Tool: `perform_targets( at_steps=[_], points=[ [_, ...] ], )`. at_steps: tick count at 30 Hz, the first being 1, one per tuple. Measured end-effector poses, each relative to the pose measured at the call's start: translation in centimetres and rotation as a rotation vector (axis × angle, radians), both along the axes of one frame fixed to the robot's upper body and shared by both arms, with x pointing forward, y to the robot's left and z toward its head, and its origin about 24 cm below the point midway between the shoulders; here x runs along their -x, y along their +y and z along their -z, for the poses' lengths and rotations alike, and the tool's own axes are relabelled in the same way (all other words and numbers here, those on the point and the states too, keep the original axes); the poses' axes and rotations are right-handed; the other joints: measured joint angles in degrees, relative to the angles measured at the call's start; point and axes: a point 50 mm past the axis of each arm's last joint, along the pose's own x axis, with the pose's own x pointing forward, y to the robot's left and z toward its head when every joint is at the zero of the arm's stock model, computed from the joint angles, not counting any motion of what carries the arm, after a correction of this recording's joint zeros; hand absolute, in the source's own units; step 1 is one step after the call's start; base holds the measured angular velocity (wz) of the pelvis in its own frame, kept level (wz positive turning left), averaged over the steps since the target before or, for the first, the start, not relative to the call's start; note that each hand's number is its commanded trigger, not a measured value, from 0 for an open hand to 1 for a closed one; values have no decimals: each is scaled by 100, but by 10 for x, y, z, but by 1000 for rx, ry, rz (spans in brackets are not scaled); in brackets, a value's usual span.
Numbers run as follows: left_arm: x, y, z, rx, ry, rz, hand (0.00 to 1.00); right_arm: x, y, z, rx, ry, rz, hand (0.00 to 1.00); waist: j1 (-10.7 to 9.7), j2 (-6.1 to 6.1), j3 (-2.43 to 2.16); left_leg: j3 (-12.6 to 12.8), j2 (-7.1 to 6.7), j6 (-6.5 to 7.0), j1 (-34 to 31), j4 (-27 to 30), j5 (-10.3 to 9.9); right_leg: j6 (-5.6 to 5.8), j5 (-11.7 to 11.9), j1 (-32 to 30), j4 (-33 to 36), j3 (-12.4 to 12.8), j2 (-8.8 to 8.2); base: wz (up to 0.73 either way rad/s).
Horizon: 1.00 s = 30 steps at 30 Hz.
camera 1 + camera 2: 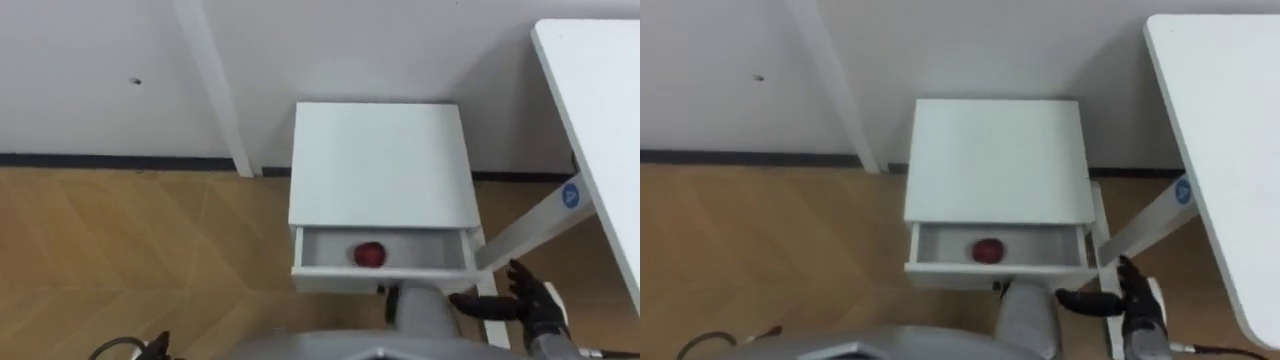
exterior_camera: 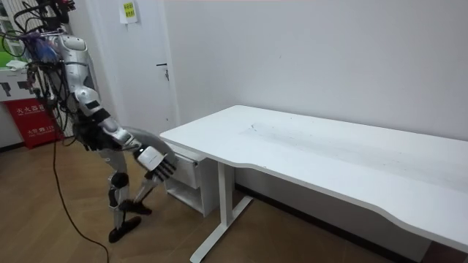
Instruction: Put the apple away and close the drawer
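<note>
While the smooth, round red apple [image 1: 369, 253] is lying inside the open drawer [image 1: 340, 279] of the matte white cabinet [image 1: 380, 165], we are holding our right hand [image 1: 532, 305] spread, near the drawer's right corner. Its flat front is running crosswise, at ten o'clock from the hand. We are judging that a push toward twelve o'clock is what closing it calls for.

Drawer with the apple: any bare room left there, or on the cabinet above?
The drawer floor is bare either side of the apple, out to its side walls. The cabinet top is bare throughout. Tighter at the drawer's right corner: the open right hand and the desk leg.
</note>
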Motion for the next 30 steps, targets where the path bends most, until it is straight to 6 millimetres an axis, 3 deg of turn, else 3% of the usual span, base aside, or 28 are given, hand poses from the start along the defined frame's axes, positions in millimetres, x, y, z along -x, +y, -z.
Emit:
perform_targets(
  at_steps=[2, 5, 9, 12, 15, 16, 17, 18, 19, 20, 21, 22, 23, 24, 25, 26, 30],
  points=[
    [-2, 3, 0, -6, 32, -11, 0, 39, 7, 10, -20, 180, 18, 0, -49, 48, 30, -51, 81, 24, -2, 58, -28, -39, -435, -1166, 803, -361, 3, 15],
    [10, -4, 3, 11, 81, -30, 0, 68, 19, 15, -60, 299, 12, 0, -177, 160, 55, -133, 248, 35, 86, 290, -203, -48, -557, -1738, 931, -504, -2, 5],
    [24, -6, 3, 4, 118, -43, 0, 72, 20, 15, -55, 312, 46, 0, -226, 188, 54, -145, 224, 103, 135, 373, -258, -21, -523, -1477, 777, -170, -119, 7],
    [34, -4, 3, -13, 140, -62, 0, 68, 18, 15, -37, 293, 84, 0, -344, 169, 50, -149, 179, 15, 37, 371, -210, 57, -396, -601, 228, 105, -235, 21],
    [42, -2, 2, -24, 149, -105, 0, 68, 18, 16, -42, 319, 113, 0, -342, 25, 29, -123, -106, -229, 136, 11, -77, 118, -292, 655, -1052, 221, -305, 6],
    [48, -2, 2, -32, 163, -116, 0, 71, 19, 16, -47, 341, 119, 0, -345, -64, 8, -128, -271, -672, 317, -372, 69, 117, -291, 1328, -1912, 215, -265, 15],
    [52, 1, 0, -52, 170, -117, 0, 71, 24, 18, -61, 347, 127, 0, -332, -313, -58, -183, -393, -1032, 308, -267, 40, 145, -298, 1950, -2856, 250, -341, 28],
    [43, 7, -1, -73, 143, -105, 0, 73, 29, 19, -72, 349, 141, 0, -323, -373, -21, -277, -247, -573, 79, 278, -66, 209, -331, 2133, -3226, 251, -342, 39],
    [26, 13, -4, -98, 86, -77, 0, 78, 32, 21, -85, 366, 175, 0, -219, -297, 46, -471, -140, -360, -287, 882, -698, 388, -447, 2436, -3876, 313, -265, -10],
    [33, 15, -4, -111, 106, -92, 0, 76, 35, 22, -97, 385, 180, 0, -12, -452, 40, -350, -245, -299, -257, 910, -791, 486, -611, 2951, -4829, 441, -200, -35],
    [37, 13, -4, -109, 113, -106, 0, 76, 35, 22, -101, 385, 174, 0, 31, -489, 43, -307, -251, -332, -138, 781, -785, 492, -710, 3260, -5271, 386, -160, -52],
    [39, 9, -2, -99, 118, -108, 0, 74, 34, 22, -98, 380, 158, 0, 78, -517, 33, -282, -252, -499, 65, 462, -679, 473, -886, 3758, -6033, 279, -51, -23],
    [37, 6, -2, -92, 113, -101, 0, 72, 34, 22, -94, 376, 145, 0, 134, -558, 34, -252, -253, -545, 197, 72, -521, 451, -939, 4035, -6653, 246, 111, -17],
    [38, 5, -2, -92, 113, -100, 0, 70, 34, 22, -93, 373, 139, 0, 146, -563, 21, -235, -254, -554, 256, -109, -429, 431, -927, 4135, -6940, 240, 183, -17],
    [37, 6, -2, -96, 105, -102, 0, 63, 34, 23, -85, 364, 116, 0, 165, -631, 11, -162, -255, -647, 357, -426, -282, 315, -855, 4353, -7529, 204, 287, -33],
    [39, 5, -2, -105, 107, -106, 0, 58, 32, 23, -75, 355, 112, 0, 184, -675, -17, -102, -250, -654, 446, -656, -129, 218, -794, 4613, -8057, 223, 335, -38],
    [40, 2, -1, -105, 106, -138, 0, 38, 30, 23, -66, 286, 120, 0, 164, -682, -44, -94, -154, -577, 836, -1043, -16, 131, -703, 5215, -8942, 262, 537, -21]
  ],
)
